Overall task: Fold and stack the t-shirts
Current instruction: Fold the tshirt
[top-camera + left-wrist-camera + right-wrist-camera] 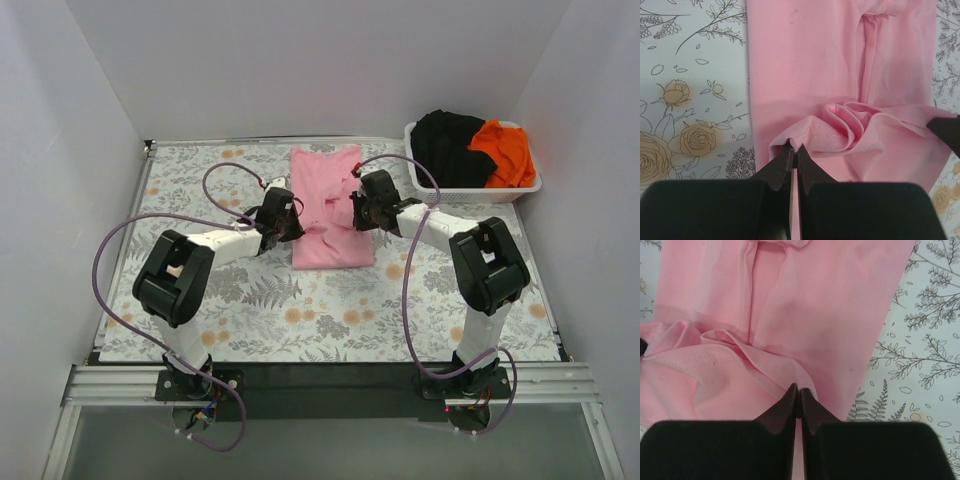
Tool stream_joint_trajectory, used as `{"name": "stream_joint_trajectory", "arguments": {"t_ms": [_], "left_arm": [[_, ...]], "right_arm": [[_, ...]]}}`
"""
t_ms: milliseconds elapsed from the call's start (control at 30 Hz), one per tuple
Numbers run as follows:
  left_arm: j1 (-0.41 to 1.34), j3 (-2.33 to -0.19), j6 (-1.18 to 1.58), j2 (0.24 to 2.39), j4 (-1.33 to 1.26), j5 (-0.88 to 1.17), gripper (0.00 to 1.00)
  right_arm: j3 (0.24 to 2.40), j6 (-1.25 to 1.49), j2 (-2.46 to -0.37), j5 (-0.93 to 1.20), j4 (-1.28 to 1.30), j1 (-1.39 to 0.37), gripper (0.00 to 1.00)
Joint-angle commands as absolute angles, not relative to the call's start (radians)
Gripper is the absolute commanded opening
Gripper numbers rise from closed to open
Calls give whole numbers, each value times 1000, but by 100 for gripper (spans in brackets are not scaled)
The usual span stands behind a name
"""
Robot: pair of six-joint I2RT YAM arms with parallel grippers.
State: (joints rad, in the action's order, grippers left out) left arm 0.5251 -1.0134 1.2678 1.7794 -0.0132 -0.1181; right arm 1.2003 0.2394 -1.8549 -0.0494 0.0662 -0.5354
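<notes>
**Setting.** Bench (330, 325) spread with a pale cloth (695, 65) printed with grey ferns and tan roses. Plain white walls (300, 60) closed it in at the rear and on both sides. A metal rail (330, 385) ran along the near edge behind a dark strip, with both arm bases bolted there. Purple cables (97, 270) looped out from each arm.

**Item 1.** Pink t-shirt (330, 205), on the bench at centre rear. It was laid as a long panel running away from the arms, smooth at the far end, bunched into soft creases about the middle.

**Item 2.** Black t-shirt (445, 145) and orange t-shirt (505, 150), heaped together in a white basket (530, 190) at the far right corner. The orange one lay to the right, against the black.

**Left fingers** (782, 167). Together, clamped on a raised fold at the pink t-shirt's left edge.

**Right fingers** (785, 407). Together, clamped on a raised fold at its right edge, opposite the left pair across the garment.
</notes>
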Motion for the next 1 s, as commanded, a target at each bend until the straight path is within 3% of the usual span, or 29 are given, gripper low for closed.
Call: {"name": "stream_joint_trajectory", "arguments": {"t_ms": [0,967], "left_arm": [[505,-1058,1233,1782,26,-81,0],[371,-1336,1207,1988,17,25,0]], "right_arm": [[1264,218,-1832,-37,72,-514,1],[1730,160,-2160,38,199,-399,1]]}}
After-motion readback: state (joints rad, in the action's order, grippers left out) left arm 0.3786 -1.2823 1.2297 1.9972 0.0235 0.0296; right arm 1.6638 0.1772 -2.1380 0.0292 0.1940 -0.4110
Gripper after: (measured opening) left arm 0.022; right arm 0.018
